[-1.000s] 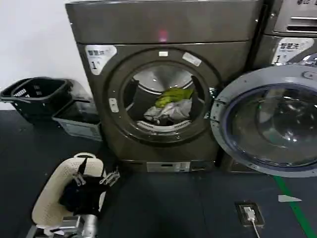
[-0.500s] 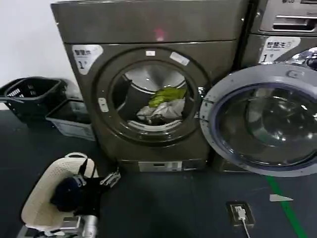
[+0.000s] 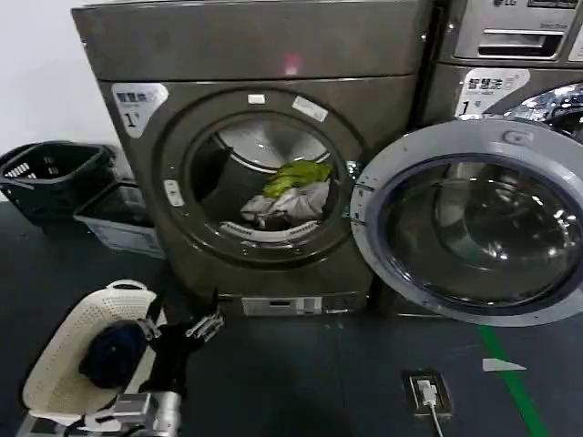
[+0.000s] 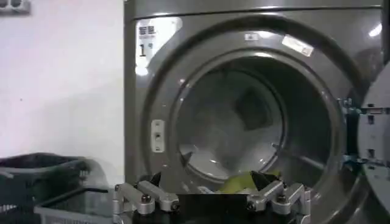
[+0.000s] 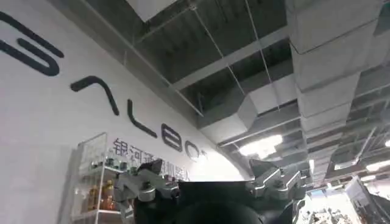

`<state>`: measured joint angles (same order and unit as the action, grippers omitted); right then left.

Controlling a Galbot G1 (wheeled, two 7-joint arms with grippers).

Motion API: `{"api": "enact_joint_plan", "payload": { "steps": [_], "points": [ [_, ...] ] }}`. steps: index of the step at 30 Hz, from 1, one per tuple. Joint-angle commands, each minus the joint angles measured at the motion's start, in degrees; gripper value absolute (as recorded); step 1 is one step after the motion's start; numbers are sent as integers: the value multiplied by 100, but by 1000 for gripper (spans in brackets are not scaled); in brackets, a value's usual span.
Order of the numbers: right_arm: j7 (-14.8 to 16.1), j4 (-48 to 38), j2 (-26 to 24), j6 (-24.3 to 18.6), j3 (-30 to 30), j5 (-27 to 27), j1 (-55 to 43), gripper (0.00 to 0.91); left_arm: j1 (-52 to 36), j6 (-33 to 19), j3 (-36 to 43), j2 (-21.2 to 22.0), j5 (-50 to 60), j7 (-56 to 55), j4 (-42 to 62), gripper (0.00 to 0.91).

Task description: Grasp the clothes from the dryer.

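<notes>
Clothes (image 3: 290,189) inside dryer (image 3: 255,137); left gripper (image 3: 187,326) low, open, facing porthole.

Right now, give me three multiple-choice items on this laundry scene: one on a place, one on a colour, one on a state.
1. Where do the clothes lie?
A. inside the dryer drum
B. in the white basket
C. on the floor

2. What colour is the topmost garment of that heap?
A. red
B. yellow-green
C. black

3. How does the dryer door stand?
A. shut
B. removed
C. swung open

Answers: 1 A, the heap sits behind the porthole rim. 2 B, a yellow-green piece lies on top. 3 C, the door hangs open beside the porthole.
</notes>
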<state>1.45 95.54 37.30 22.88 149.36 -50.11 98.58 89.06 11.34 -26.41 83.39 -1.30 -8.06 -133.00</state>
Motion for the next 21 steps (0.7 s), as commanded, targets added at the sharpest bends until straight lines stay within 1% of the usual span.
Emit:
{"api": "enact_joint_plan", "payload": {
  "steps": [1, 4, 14, 17, 19, 21],
  "points": [
    [-7, -5, -8, -134, 1, -7, 2, 907, -16, 7, 15, 7, 0, 9, 16, 907],
    [42, 1, 11, -231, -1, -11, 10, 907, -21, 10, 29, 10, 8, 25, 22, 907],
    [29, 31, 32, -232, -46, -64, -7, 907, -10, 18, 34, 4, 20, 42, 14, 907],
    [60, 20, 11, -315, -51, -42, 2, 907, 0, 8, 27, 10, 25, 45, 2, 907],
    [150, 31, 13, -346, -61, -48, 4, 907, -6, -19, 14, 15, 69, 42, 7, 907],
    [178, 59, 22, -326, -67, -65, 4, 907, -21, -156, -14, 15, 221, 78, 26, 907]
  ]
}}
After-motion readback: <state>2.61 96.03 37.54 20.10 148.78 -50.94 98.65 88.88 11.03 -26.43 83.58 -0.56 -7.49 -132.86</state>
